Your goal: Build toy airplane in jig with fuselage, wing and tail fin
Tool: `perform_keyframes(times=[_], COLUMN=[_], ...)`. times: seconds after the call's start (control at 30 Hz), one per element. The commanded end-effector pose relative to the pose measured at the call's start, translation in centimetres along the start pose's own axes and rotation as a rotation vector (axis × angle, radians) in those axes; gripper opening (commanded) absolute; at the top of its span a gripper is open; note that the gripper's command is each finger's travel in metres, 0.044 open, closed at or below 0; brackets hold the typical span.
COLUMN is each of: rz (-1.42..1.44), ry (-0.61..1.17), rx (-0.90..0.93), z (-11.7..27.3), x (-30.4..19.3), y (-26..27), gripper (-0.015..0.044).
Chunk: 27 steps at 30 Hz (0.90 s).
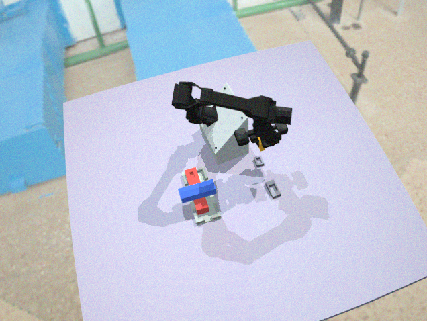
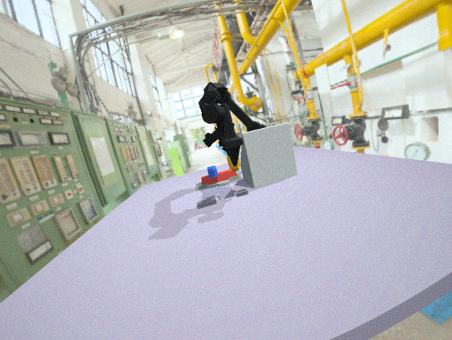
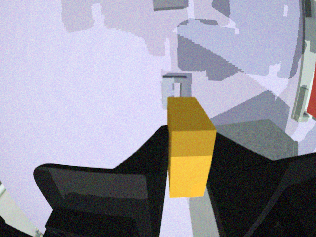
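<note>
My gripper (image 1: 261, 140) (image 2: 235, 163) (image 3: 181, 131) is shut on the yellow tail fin (image 1: 262, 146) (image 2: 229, 163) (image 3: 187, 174), which hangs above the small grey holder (image 1: 256, 163) (image 2: 241, 192) (image 3: 166, 93), clear of it. The red fuselage (image 1: 201, 206) (image 2: 226, 176) (image 3: 313, 101) lies lengthwise in the pale cradle (image 1: 213, 207) (image 2: 207, 187) (image 3: 301, 101). The blue wing (image 1: 197, 191) (image 2: 212, 171) lies across the fuselage's top and hides the socket under it. The small dark socket near the fuselage's tail shows open in the top view.
A larger grey holder (image 1: 275, 196) (image 2: 207, 203) (image 3: 170, 5) stands on the table (image 1: 137, 276) (image 2: 255, 255), to the right of the cradle in the top view. A pale grey block (image 1: 233, 148) (image 2: 270, 157) (image 3: 260, 141) stands between the arm's base side and the cradle, close beside my gripper.
</note>
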<state>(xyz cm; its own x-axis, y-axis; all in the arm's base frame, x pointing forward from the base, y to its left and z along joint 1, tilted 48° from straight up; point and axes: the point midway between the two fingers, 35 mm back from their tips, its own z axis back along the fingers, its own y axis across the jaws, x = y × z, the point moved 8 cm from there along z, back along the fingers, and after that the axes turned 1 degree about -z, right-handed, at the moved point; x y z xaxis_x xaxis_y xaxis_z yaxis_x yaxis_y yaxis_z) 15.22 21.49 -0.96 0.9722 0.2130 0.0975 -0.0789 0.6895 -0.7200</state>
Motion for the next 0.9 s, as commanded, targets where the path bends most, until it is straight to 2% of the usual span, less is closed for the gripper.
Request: perform_keyframes(times=[0.0, 0.27, 0.87], rz=[-0.006, -0.005, 0.01], ry=[0.0, -0.001, 0.004], rx=[0.005, 0.002, 0.037], z=[1.6, 3.9, 3.9], x=[-0.1, -0.5, 1.9], y=[-0.1, -0.5, -5.0], gripper=[0.0, 0.0, 0.0])
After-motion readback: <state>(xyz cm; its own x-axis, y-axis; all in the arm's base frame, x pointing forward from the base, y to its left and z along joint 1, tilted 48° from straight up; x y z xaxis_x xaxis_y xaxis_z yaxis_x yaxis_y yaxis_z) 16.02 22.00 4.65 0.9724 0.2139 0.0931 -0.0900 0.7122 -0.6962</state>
